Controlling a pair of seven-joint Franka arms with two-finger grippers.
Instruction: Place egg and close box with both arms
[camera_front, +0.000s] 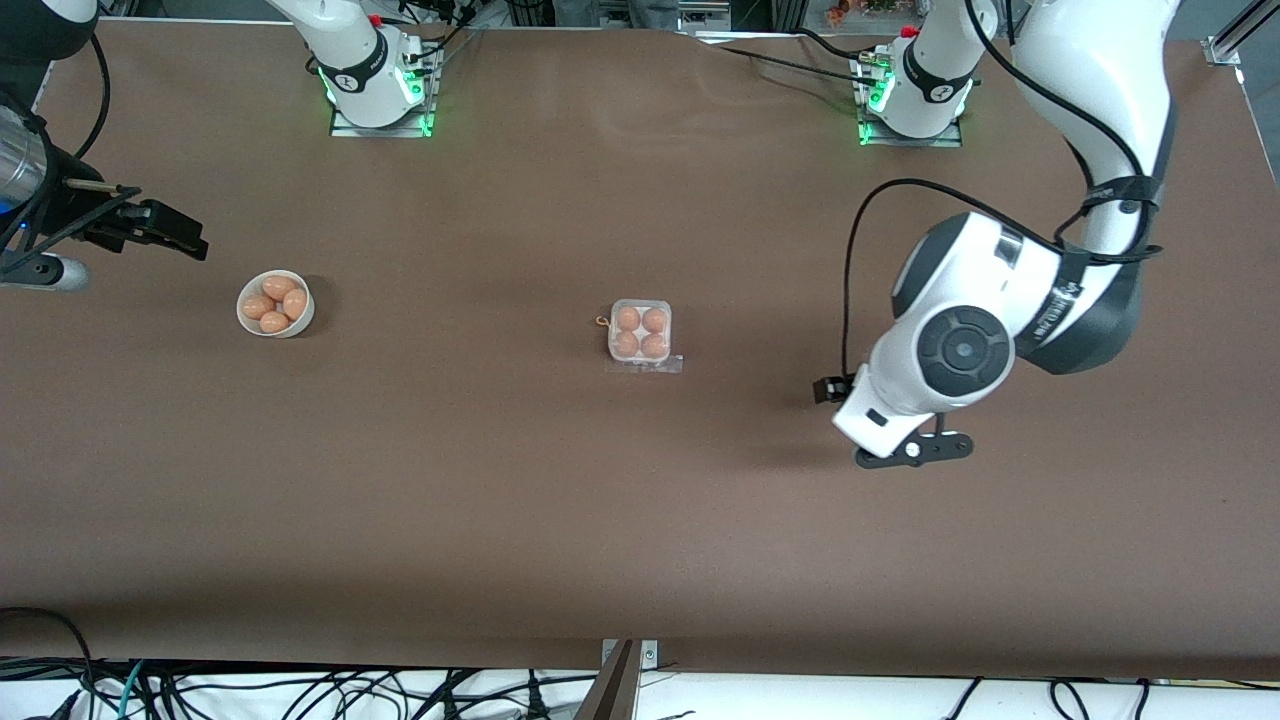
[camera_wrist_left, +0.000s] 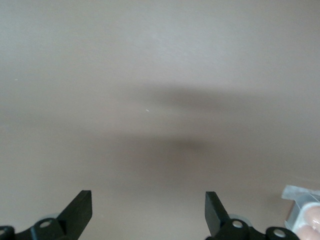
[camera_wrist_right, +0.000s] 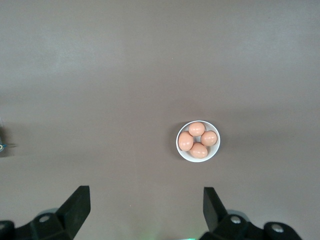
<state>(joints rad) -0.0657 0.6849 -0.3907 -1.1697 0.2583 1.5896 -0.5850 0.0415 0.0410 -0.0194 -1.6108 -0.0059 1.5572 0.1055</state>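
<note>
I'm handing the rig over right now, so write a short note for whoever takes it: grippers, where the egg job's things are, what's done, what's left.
Left gripper: open, empty, over bare table toward the left arm's end, off to the side of the box.
Right gripper: open, empty, waiting up over the right arm's end of the table near the bowl.
Box: mid-table, all four cells filled with eggs; lid appears down, though a full latch cannot be told.
Bowl: four eggs in it.
Done: egg placed, lid apparently lowered.
Left: confirm the lid is shut; press it if not.

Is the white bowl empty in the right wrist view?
No, the bowl holds four orange-brown eggs, packed close together.
</note>
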